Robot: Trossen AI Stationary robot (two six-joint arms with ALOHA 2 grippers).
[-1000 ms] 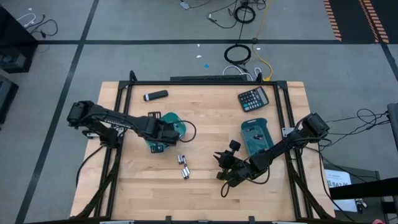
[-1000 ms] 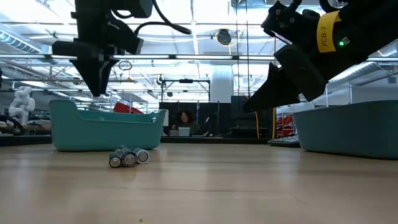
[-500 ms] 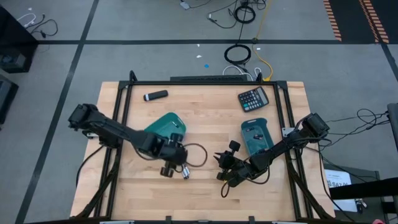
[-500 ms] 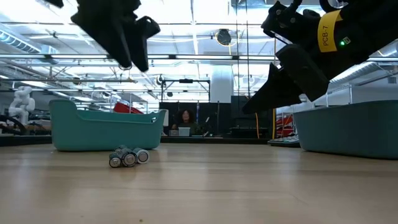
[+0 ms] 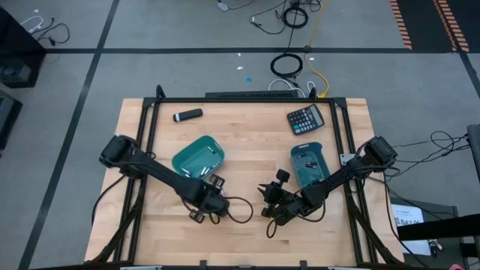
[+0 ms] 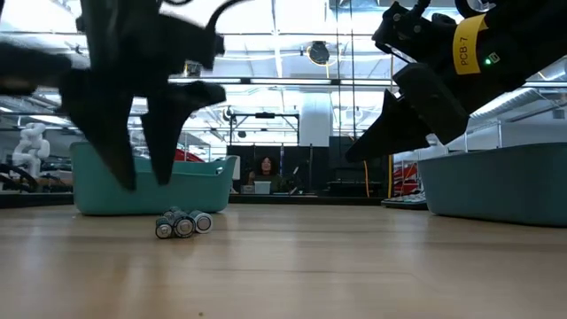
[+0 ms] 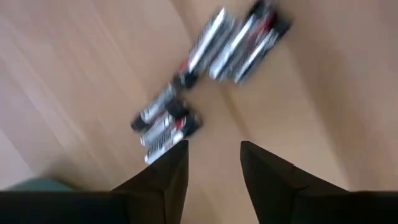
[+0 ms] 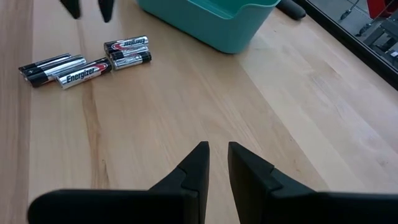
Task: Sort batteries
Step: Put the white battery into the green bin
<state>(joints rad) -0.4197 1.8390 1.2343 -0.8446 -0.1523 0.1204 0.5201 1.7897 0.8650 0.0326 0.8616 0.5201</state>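
Several silvery-white batteries with dark ends (image 8: 84, 65) lie on their sides on the wooden table, in two small clusters (image 7: 239, 37) (image 7: 165, 121). In the low view they (image 6: 182, 223) lie in front of the left teal bin (image 6: 146, 182). My left gripper (image 7: 214, 155) hangs open just above the table beside them, pointing down, with nothing between its fingers (image 6: 143, 183). In the high view its body (image 5: 206, 204) covers the batteries. My right gripper (image 8: 217, 149) waits near the table's middle (image 5: 268, 206), its fingers a narrow gap apart and empty.
A second teal bin (image 5: 308, 165) stands at the right, with a calculator (image 5: 306, 118) behind it. A black marker-like cylinder (image 5: 187, 115) lies at the far left. Bare wood lies between the batteries and my right gripper. A person sits far off in the room (image 6: 263, 168).
My left gripper has left its place over the left teal bin. It has gone toward the table's near edge and somewhat right, sinking toward the batteries and rolling about its own axis. The batteries and my right gripper have kept still.
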